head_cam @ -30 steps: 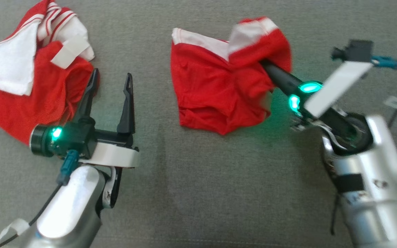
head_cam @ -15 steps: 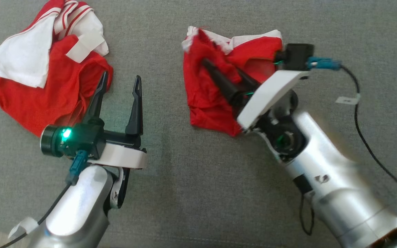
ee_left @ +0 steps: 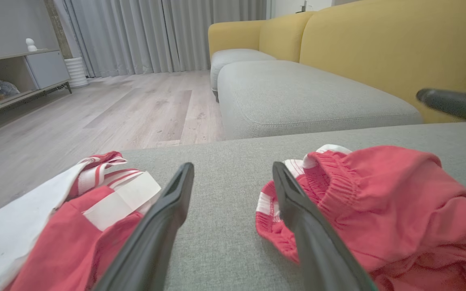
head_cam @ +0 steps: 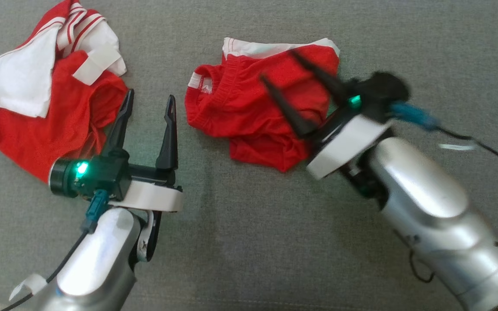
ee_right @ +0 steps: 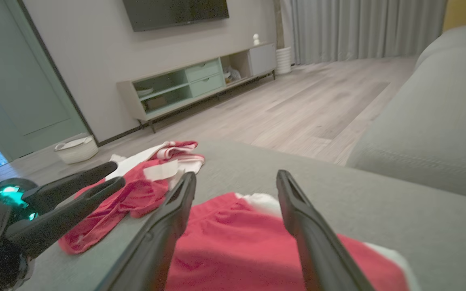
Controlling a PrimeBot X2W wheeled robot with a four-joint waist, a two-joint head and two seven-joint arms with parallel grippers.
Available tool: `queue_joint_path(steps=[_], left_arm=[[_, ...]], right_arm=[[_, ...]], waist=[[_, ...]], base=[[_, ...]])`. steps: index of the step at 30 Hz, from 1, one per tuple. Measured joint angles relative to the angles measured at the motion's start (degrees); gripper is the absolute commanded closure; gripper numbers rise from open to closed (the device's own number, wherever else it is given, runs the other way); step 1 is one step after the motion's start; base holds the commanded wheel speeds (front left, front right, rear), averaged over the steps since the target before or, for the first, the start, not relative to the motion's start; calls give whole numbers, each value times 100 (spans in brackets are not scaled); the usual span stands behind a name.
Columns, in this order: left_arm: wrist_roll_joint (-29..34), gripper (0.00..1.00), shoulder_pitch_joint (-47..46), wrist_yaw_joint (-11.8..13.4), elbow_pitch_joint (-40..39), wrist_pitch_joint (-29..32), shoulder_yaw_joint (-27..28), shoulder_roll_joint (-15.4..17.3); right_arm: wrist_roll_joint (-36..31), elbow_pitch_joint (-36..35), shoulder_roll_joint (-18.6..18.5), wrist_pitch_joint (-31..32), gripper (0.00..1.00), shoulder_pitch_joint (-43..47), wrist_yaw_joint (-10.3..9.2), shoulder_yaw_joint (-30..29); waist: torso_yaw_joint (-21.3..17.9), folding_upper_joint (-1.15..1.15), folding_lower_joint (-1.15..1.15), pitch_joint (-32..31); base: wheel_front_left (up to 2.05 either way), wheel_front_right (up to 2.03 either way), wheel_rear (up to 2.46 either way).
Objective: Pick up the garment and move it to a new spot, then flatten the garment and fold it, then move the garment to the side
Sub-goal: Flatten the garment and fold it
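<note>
The garment [head_cam: 249,116], red shorts with a white waistband, lies crumpled on the grey cushion [head_cam: 249,242] at centre. In the left wrist view the garment [ee_left: 378,194] lies to the right of the fingers. My right gripper [head_cam: 278,66] hovers open over the garment's right half, nothing between its fingers; in the right wrist view the right gripper [ee_right: 237,174] has the garment [ee_right: 233,242] lying below it. My left gripper [head_cam: 150,96] stands open and empty over bare cushion, left of the garment. The same left gripper [ee_left: 233,165] shows its fingers spread wide.
A second red-and-white clothing pile [head_cam: 46,99] lies at the far left, touching my left gripper's outer finger. The cushion's far edge drops to a wooden floor [ee_left: 115,117]. A yellow sofa back [ee_left: 378,52] stands to the right; a cabinet [ee_right: 192,85] lines the wall.
My right gripper opened and let go of the garment, which now lies lower and spread further left. The right arm swung left and turned over it. The left arm held still.
</note>
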Motion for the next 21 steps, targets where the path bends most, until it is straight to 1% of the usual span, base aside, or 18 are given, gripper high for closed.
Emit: queue_joint_path(steps=[2,8,10,13,16,21], left_arm=[[1,0,3,8,-12,-31,18,18],[1,0,26,163,-144,-32,191,163],[1,0,49,194,-183,-32,230,240],[1,0,157,278,-253,-31,323,345],[1,0,294,354,-332,-21,360,474],[1,0,572,415,-435,122,368,635]], right_arm=[[-224,-158,-51,-162,0,138,0,-498],[-823,-687,-76,-259,0,1038,0,-2452],[-1001,-906,-53,-133,0,1394,0,-3030],[-1215,-1284,32,74,0,1908,0,-3717],[-1354,-1651,213,302,0,2379,0,-4074],[-1424,-2072,527,650,0,2975,0,-4168]], waist=[[-33,0,0,-14],[-180,0,0,-65],[-238,0,0,-97],[-311,0,0,-167],[-383,0,0,-269],[-495,0,0,-530]], base=[[0,0,0],[0,0,0],[0,0,0],[0,0,0],[0,0,0],[0,0,0]])
